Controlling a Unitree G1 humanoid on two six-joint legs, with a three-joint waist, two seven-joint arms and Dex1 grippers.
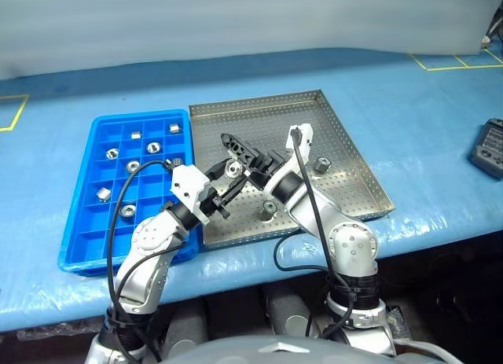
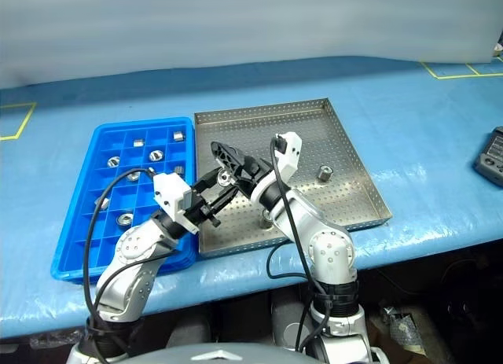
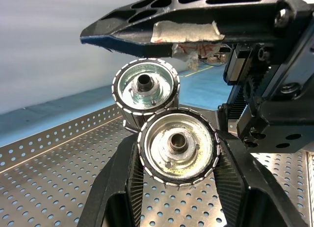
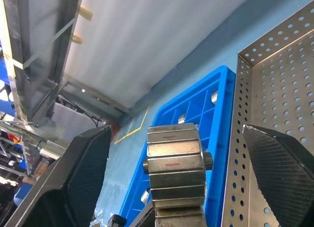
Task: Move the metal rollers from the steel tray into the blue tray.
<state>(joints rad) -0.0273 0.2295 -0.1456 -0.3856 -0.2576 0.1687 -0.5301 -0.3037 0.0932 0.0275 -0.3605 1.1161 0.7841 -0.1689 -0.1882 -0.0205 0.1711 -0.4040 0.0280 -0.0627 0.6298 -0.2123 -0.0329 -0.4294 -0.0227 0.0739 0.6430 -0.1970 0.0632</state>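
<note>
My left gripper point(image 3: 175, 141) is shut on a metal roller point(image 3: 177, 147), held above the left part of the steel tray point(image 1: 350, 148). A second roller point(image 3: 144, 87) rests against it from behind. My right gripper point(image 4: 175, 131) is open, its fingers point(image 4: 83, 178) standing apart on either side of the roller point(image 4: 174, 158) without touching it. From above, the two grippers meet at the roller point(image 1: 233, 170). Two more rollers point(image 1: 321, 164) point(image 1: 268, 211) stand on the steel tray's floor. The blue tray point(image 1: 78, 215) lies left of it with several rollers point(image 1: 154, 148) in its compartments.
The trays sit side by side on a blue-covered table point(image 1: 409, 97), near its front edge. A dark device point(image 1: 489, 148) lies at the far right. Yellow tape marks point(image 1: 456, 64) run along the back right and far left. Cables hang from both wrists.
</note>
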